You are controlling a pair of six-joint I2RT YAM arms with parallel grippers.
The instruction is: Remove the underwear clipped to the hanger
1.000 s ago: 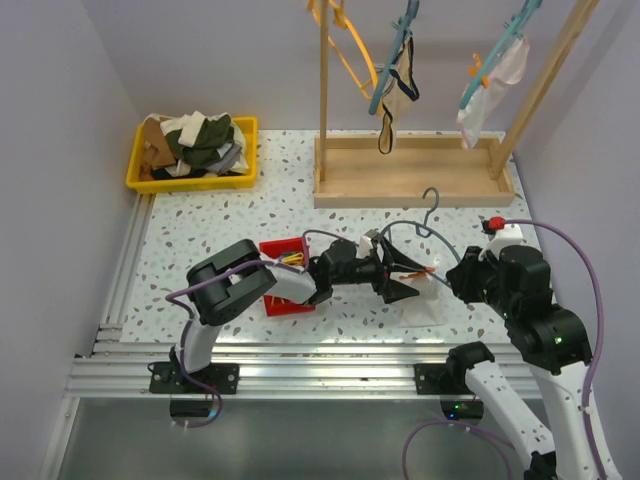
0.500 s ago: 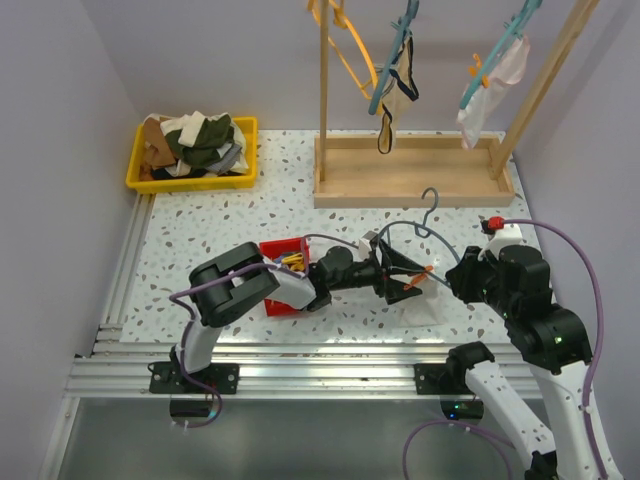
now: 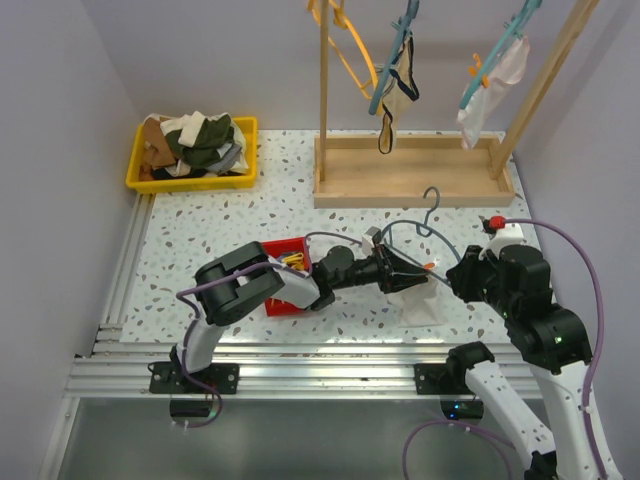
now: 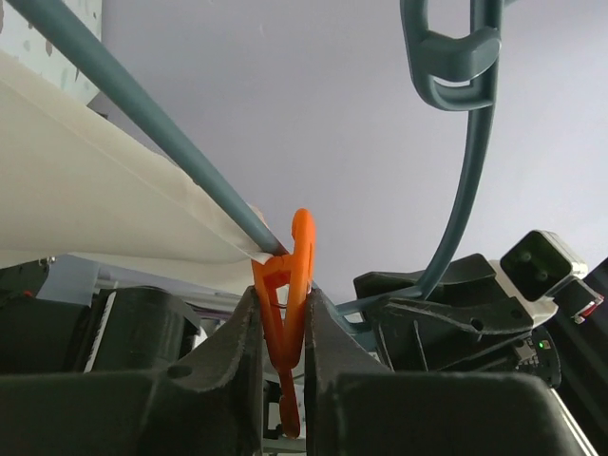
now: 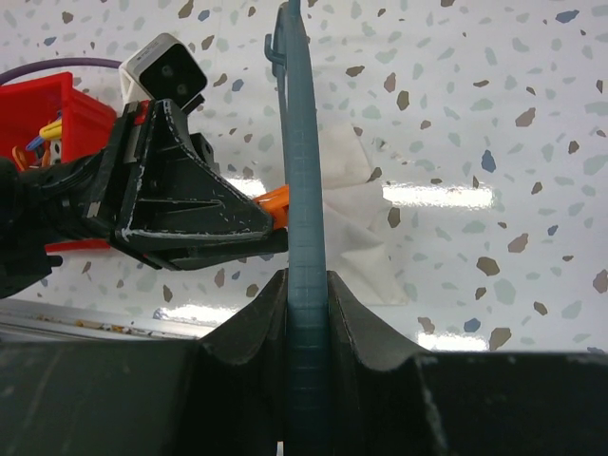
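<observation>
While the right gripper (image 5: pixel 306 285) clamps the teal hanger (image 5: pixel 296 142) – hook pointing far, bar seemingly left-to-right – the left gripper (image 4: pixel 283 318) pinches the orange clip (image 4: pixel 296 247) on white underwear (image 3: pixel 420 308), centre-right, near side.

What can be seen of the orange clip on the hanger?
The clip is a small orange plastic peg. In the left wrist view it stands roughly upright, its lower end pinched between the two black fingers of the left tool. Its upper end sits where the white underwear meets the grey-blue hanger bar. From above, only an orange sliver shows at the tool's tip.
</observation>
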